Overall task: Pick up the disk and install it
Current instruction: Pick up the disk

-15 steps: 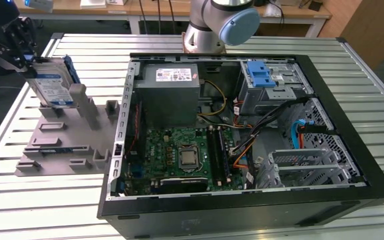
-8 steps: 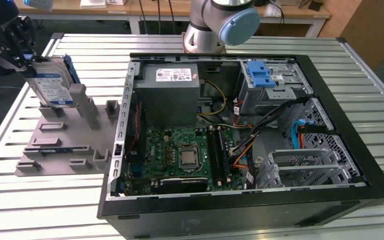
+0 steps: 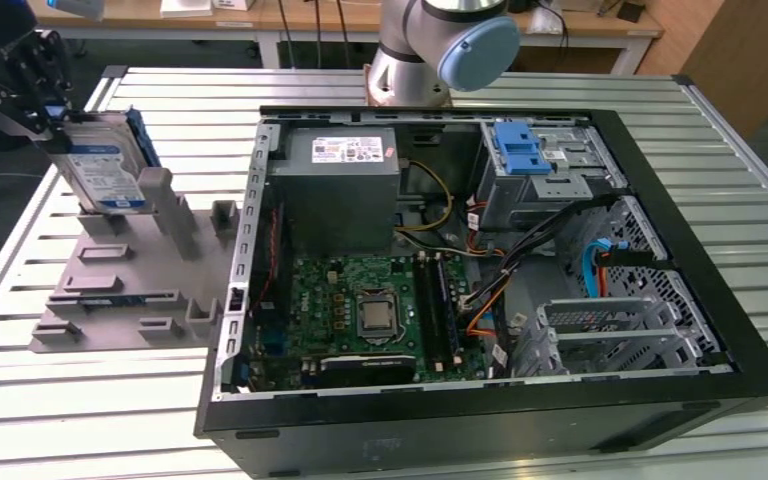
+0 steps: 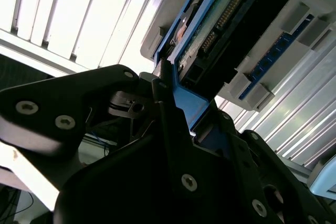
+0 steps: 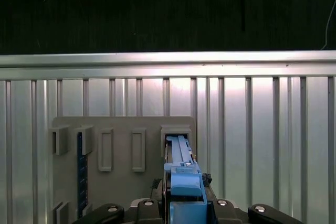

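Gripper: the gripper (image 3: 53, 125) is closed on the disk (image 3: 107, 165); its fingers (image 4: 164, 108) are pressed against the blue end handle (image 5: 184, 184).
Disk position: the disk is carried directly beneath the gripper, on edge and slightly tilted. Its far end is at a slot of the grey holder (image 3: 131, 290). Whether it is seated there or just clear cannot be told.
Weight: it is judged fairly heavy for its size, dense and rigid.
Fragility: shocks are judged to be tolerated poorly; the exposed connector and circuit side should not be knocked.
Hold: the plastic handle is judged the proper place to grip, though some flex and swing is to be expected.
Computer case: the computer case (image 3: 491, 430) lies well apart from the gripper, across the surface (image 3: 37, 390).
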Tool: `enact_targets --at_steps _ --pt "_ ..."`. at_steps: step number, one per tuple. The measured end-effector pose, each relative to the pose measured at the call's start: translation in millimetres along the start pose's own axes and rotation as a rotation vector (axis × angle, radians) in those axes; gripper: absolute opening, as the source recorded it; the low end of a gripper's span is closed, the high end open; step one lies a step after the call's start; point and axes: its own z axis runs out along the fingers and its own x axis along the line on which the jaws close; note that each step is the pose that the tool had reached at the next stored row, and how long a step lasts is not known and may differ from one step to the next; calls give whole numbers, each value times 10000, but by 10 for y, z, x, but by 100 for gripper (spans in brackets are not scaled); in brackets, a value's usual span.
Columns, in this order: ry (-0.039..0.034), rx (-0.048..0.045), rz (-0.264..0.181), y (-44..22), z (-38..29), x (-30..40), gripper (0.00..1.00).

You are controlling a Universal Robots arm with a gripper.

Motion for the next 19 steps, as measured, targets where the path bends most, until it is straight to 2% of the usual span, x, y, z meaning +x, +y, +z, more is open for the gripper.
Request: enact_targets --at_steps 19 --pt "0 0 1 -1 -50 1 36"
